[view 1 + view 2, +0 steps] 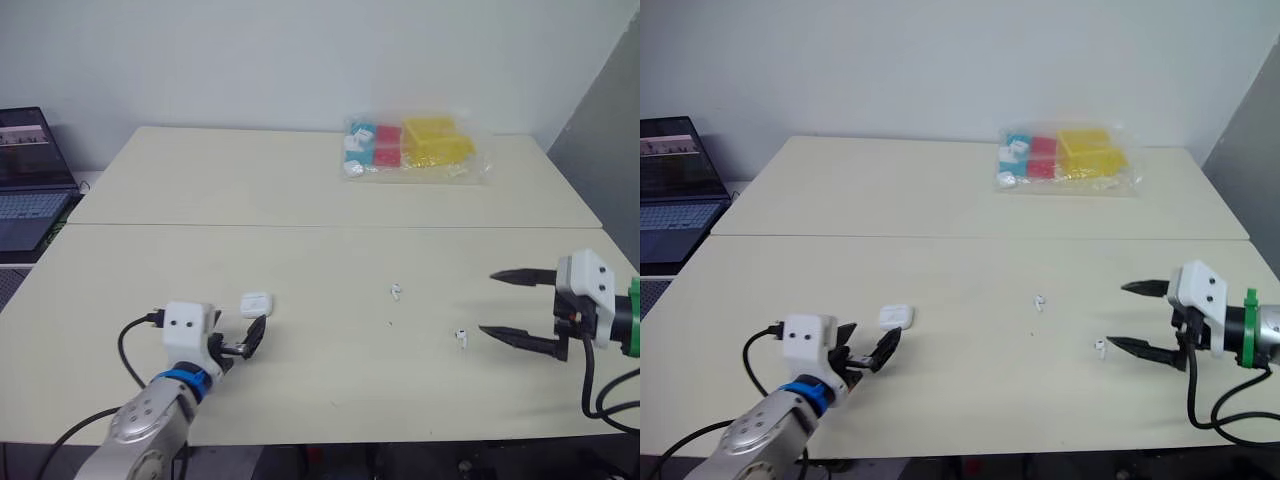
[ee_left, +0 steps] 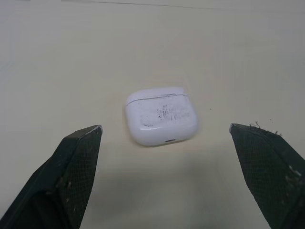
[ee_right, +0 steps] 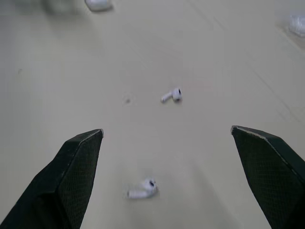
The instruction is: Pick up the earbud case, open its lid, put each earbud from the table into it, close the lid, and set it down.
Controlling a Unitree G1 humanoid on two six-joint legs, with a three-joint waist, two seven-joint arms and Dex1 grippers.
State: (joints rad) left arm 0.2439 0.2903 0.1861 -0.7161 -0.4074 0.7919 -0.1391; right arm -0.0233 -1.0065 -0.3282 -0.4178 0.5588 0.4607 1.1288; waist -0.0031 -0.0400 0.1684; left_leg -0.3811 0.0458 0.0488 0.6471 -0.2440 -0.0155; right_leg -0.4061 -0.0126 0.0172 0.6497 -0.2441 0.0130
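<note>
Starting at my left claw (image 1: 250,338), I have its two fingers spread wide with nothing held between them. The earbud case (image 2: 161,117) lies flat on the table (image 1: 300,400) just ahead of that claw. It sits in line with the gap between the fingers, touching neither, and its lid is shut.

Further right, the first earbud (image 1: 396,292) lies loose on the table between my two claws, well apart from the case and closer to the right claw than to the left. The second earbud (image 1: 462,338) lies just in front of my right claw (image 1: 487,302), near the tip of one finger and apart from it. That claw is also wide open and empty, hovering low over the table.

As I judge it, no step of the task is done. The case has not been picked up, its lid has not been opened, and both earbuds are outside it. The whole sequence is left: grasp and lift the case, open the lid, seat each earbud, close the lid and set the case down. I read the step in hand as closing my left claw on the case.
</note>
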